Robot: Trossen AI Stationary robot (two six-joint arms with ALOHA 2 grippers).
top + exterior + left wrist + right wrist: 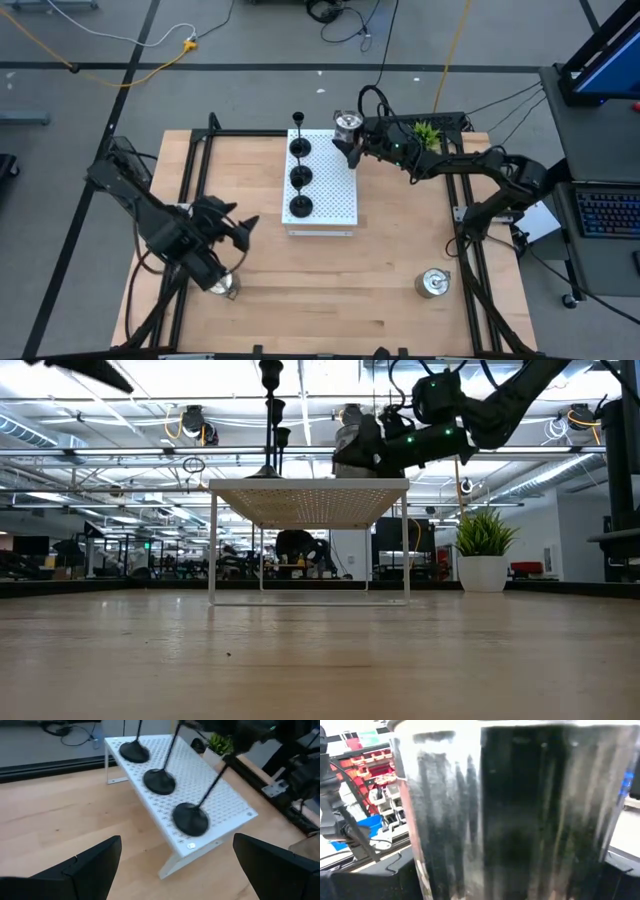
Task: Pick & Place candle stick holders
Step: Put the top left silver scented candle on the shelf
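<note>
Three black candle stick holders (299, 177) already stand in a row on the white perforated board (335, 190); at left the left gripper (236, 232) moves high over the worktop (350, 290), fingers wide and empty, a silver holder (224, 287) just beside that arm. Right gripper (352, 146) holds a silver candle stick holder (346, 124) at the board's far right corner, so placing looks in hand: next, lower onto bare board beside the black row, then release. Another silver one (433, 284) sits near-right.

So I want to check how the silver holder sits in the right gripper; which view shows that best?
The high view: the silver holder shows whole at the right gripper, by the white board corner. The low view shows it side-on, partly behind the arm. The right wrist view shows only its shiny wall. The left wrist view misses it.
</note>
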